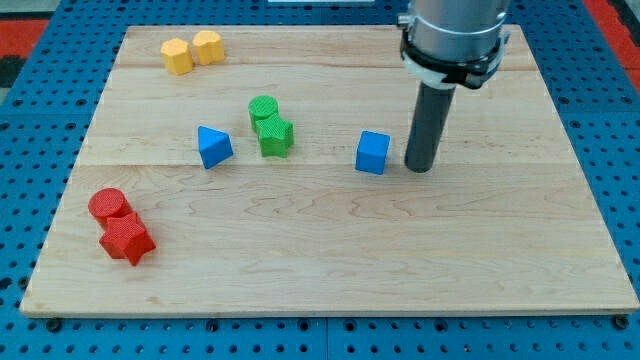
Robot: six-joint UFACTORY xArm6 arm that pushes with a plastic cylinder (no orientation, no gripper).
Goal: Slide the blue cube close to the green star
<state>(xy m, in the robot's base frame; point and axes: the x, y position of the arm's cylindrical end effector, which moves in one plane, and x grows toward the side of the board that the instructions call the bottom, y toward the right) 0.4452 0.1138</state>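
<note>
Our end effector is a straight dark rod with no jaws, so it neither opens nor closes and grips nothing. My tip (420, 167) rests on the desk (330, 250), in the right half of the board and slightly above its middle line. The rod rises from there to a grey cylindrical arm body at the view's top.

Just to the view's left of my tip we find the blue cube (372, 153). A narrow strip of bare wood separates the two; we cannot confirm contact. The cube sits flat on the desk with one face toward the camera.

Further to the view's left, well apart from the blue cube, stands the green star (274, 136). Touching it on its upper left is a green cylinder (263, 109). The two green blocks form one tight pair, a little left of the board's centre.

To the view's left of that pair, near but not touching, lies a blue triangle block (213, 147), at about the same height in the view as the blue cube.

At the view's top left we see two yellow blocks (192, 51) side by side and touching; their exact shape is unclear.

At the view's lower left, a red cylinder (109, 206) touches a red star (127, 241) just below it.

The desk is a pale wooden board lying on a blue perforated base (620, 150).
</note>
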